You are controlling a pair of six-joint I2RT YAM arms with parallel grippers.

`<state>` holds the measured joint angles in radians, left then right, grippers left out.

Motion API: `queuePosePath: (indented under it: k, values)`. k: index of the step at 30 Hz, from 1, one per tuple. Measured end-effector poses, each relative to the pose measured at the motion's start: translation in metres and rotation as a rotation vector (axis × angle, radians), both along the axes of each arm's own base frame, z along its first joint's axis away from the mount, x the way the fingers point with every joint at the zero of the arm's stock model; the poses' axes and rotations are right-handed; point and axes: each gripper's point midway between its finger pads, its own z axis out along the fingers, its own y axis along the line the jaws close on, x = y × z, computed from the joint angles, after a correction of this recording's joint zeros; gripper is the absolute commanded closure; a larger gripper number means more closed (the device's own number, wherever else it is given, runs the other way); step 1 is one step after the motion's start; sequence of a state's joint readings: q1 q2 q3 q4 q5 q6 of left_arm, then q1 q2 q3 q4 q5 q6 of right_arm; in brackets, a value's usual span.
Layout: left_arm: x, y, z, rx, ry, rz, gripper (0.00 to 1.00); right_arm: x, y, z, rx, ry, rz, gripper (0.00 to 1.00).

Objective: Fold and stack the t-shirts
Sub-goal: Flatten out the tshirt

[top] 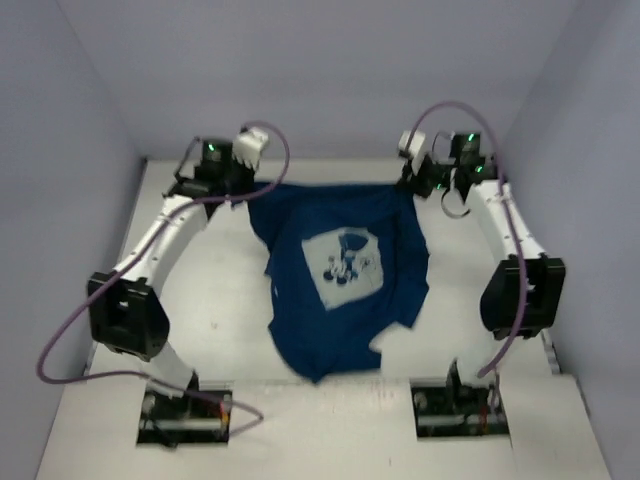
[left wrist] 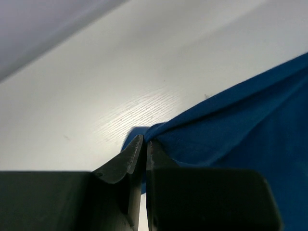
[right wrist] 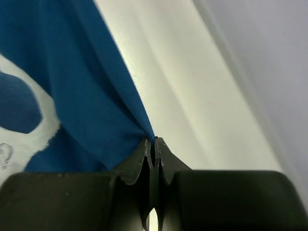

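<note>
Top view: the figure inside the pale print [top: 345, 262] on the t-shirt [top: 400, 290] is too blurred to identify. Left wrist view: the t-shirt runs off the right and bottom edges, and its corner is hidden inside the closed left gripper [left wrist: 146, 143]. Right wrist view: t-shirt and print are cut by the top and left edges, the corner buried in the right gripper [right wrist: 154, 141].

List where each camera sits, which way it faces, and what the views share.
Top external: above and behind the robot, looking down on the table; both arms show, left pincer and right pincer shut on far corners of the t-shirt.
Left wrist: on the left arm, facing along its shut fingers at t-shirt and table.
Right wrist: on the right arm, along its shut fingers; t-shirt, print, table.
Shared: top and right wrist both show the print.
</note>
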<state>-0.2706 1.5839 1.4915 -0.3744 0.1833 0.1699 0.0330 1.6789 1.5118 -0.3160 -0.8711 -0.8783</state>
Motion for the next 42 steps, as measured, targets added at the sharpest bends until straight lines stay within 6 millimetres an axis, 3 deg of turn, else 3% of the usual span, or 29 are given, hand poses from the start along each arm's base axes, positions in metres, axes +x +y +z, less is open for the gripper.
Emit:
queuePosePath:
  k: [2, 4, 7, 8, 9, 11, 13, 14, 15, 17, 19, 22, 24, 26, 30, 32, 34, 37, 42]
  values:
    - [0.044, -0.004, -0.035, 0.000, 0.058, 0.016, 0.91, 0.039, 0.002, -0.038, 0.011, 0.085, -0.018, 0.57]
    - [0.081, -0.004, -0.063, 0.003, 0.090, 0.034, 0.59, 0.073, 0.002, -0.070, 0.021, 0.153, -0.054, 0.33]
    - [0.127, 0.001, -0.081, 0.013, 0.082, 0.081, 0.27, 0.119, -0.005, -0.095, 0.013, 0.174, -0.131, 0.16]
    - [0.138, 0.005, -0.080, 0.022, 0.062, 0.107, 0.16, 0.126, -0.008, -0.096, 0.010, 0.179, -0.160, 0.13]
    - [0.145, 0.010, -0.077, 0.034, 0.042, 0.126, 0.12, 0.131, -0.011, -0.094, 0.005, 0.177, -0.189, 0.12]
    - [0.151, 0.019, -0.063, 0.050, -0.004, 0.160, 0.12, 0.138, -0.017, -0.078, -0.001, 0.146, -0.236, 0.12]
    - [0.149, 0.027, -0.039, 0.056, -0.054, 0.183, 0.12, 0.136, -0.023, -0.053, -0.002, 0.108, -0.273, 0.21]
    - [0.146, 0.029, -0.025, 0.051, -0.074, 0.186, 0.14, 0.130, -0.026, -0.040, -0.003, 0.086, -0.285, 0.26]
    - [0.139, 0.030, -0.011, 0.044, -0.090, 0.185, 0.16, 0.115, -0.029, -0.026, -0.008, 0.072, -0.289, 0.38]
    - [0.117, 0.028, 0.015, 0.003, -0.101, 0.161, 0.25, 0.076, -0.032, -0.001, -0.024, 0.041, -0.278, 0.52]
    - [0.076, 0.024, 0.033, -0.051, -0.088, 0.133, 0.32, 0.029, -0.034, 0.022, -0.047, 0.011, -0.256, 0.61]
    - [0.010, 0.009, 0.037, -0.124, -0.035, 0.089, 0.40, -0.037, -0.030, 0.038, -0.120, -0.063, -0.195, 0.74]
    - [-0.028, -0.009, 0.024, -0.160, 0.034, 0.056, 0.45, -0.073, -0.022, 0.019, -0.191, -0.063, -0.131, 0.82]
    - [-0.059, -0.034, 0.003, -0.181, 0.125, 0.017, 0.46, -0.102, -0.016, -0.018, -0.265, -0.004, -0.063, 0.90]
    - [-0.093, -0.072, -0.061, -0.182, 0.354, -0.007, 0.46, -0.134, -0.028, -0.103, -0.427, 0.200, 0.012, 0.98]
    - [-0.101, -0.079, -0.094, -0.175, 0.472, 0.036, 0.46, -0.150, -0.035, -0.136, -0.503, 0.295, 0.040, 0.99]
    - [-0.101, -0.076, -0.122, -0.162, 0.559, 0.117, 0.47, -0.161, -0.036, -0.154, -0.557, 0.350, 0.076, 1.00]
    - [-0.099, -0.071, -0.157, -0.136, 0.657, 0.220, 0.49, -0.164, -0.033, -0.166, -0.591, 0.385, 0.101, 1.00]
    - [-0.103, -0.060, -0.199, -0.077, 0.758, 0.352, 0.48, -0.158, -0.031, -0.193, -0.606, 0.477, 0.107, 1.00]
